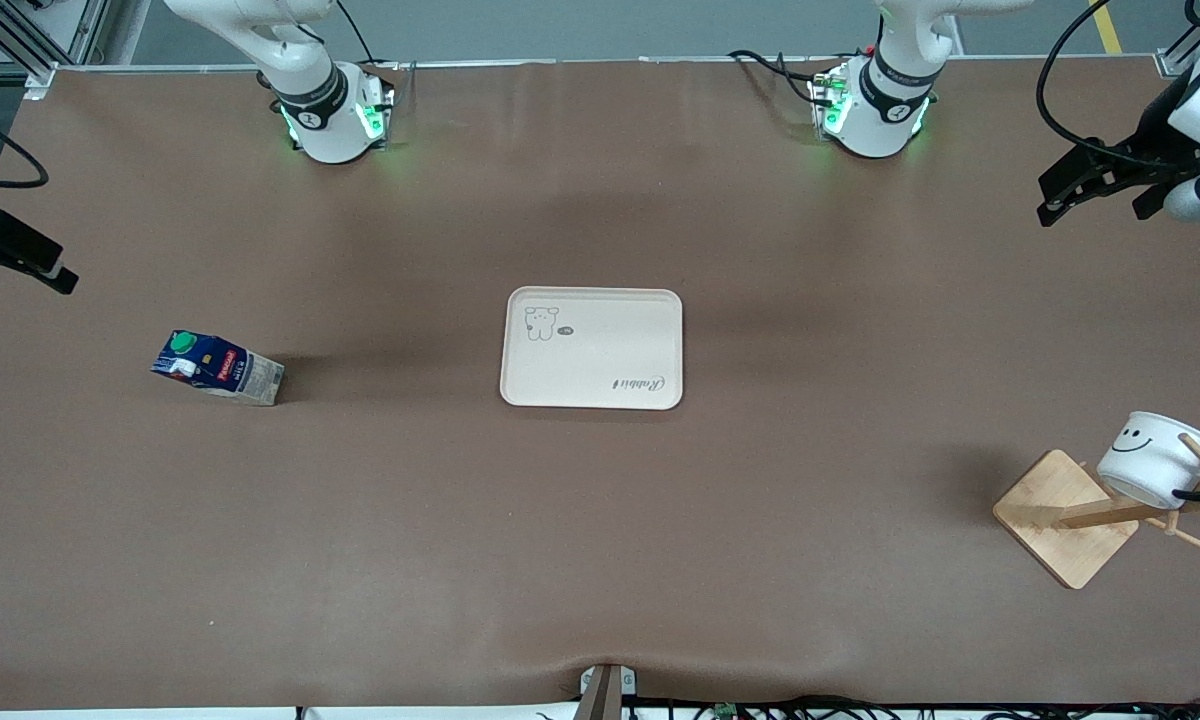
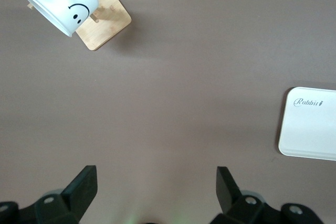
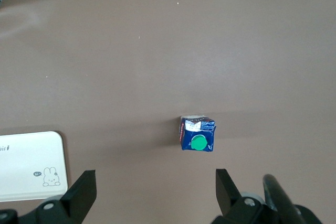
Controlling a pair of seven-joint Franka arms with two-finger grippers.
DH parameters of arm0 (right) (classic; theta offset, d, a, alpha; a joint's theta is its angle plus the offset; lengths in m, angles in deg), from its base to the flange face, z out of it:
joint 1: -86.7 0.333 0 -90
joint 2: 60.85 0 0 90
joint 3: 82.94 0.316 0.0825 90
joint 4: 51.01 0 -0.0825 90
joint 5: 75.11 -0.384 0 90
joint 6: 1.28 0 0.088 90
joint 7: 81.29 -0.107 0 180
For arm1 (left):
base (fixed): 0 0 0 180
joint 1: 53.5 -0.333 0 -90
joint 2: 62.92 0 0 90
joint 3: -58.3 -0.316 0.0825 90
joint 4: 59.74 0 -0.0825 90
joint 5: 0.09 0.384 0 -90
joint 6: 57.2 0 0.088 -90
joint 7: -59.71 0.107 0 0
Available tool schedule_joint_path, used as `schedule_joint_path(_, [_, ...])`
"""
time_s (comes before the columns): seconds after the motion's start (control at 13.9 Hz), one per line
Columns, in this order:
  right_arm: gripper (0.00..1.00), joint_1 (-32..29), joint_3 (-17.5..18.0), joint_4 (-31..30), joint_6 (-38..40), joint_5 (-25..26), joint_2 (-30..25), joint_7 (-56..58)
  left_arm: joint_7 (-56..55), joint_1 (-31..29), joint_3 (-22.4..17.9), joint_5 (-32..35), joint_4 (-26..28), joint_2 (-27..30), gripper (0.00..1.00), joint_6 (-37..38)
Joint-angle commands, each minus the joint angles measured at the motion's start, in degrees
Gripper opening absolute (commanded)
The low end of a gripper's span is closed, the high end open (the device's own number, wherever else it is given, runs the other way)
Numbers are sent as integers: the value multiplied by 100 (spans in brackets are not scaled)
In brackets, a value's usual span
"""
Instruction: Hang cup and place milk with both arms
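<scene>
The white cup (image 1: 1155, 458) with a smiley face hangs by its black handle on a peg of a wooden rack (image 1: 1065, 515) at the left arm's end of the table; it also shows in the left wrist view (image 2: 65, 1). The milk (image 1: 217, 367), dark blue with a green cap, stands on the table at the right arm's end, apart from both grippers, and shows in the right wrist view (image 3: 198, 134). My left gripper (image 1: 1048, 198) (image 2: 156, 174) is open and empty, up in the air. My right gripper (image 1: 55, 275) (image 3: 156, 177) is open and empty, high over bare table beside the milk.
A cream tray (image 1: 592, 348) with a rabbit drawing lies in the middle of the table, with nothing on it; its edge shows in both wrist views (image 2: 310, 124) (image 3: 29, 166). The rack's square base (image 2: 107, 22) sits near the table's end.
</scene>
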Motion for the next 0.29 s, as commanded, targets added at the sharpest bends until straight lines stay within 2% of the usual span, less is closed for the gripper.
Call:
schedule_joint_path(0.0, [100,-106,105,-10,44,127,-69,-22,47,-38,-3,-51,-36,66,100,-15])
schedule_joint_path(0.22, [100,-89,106,-10,53,118,-69,49,29,-38,-3,-43,-80,57,100,2])
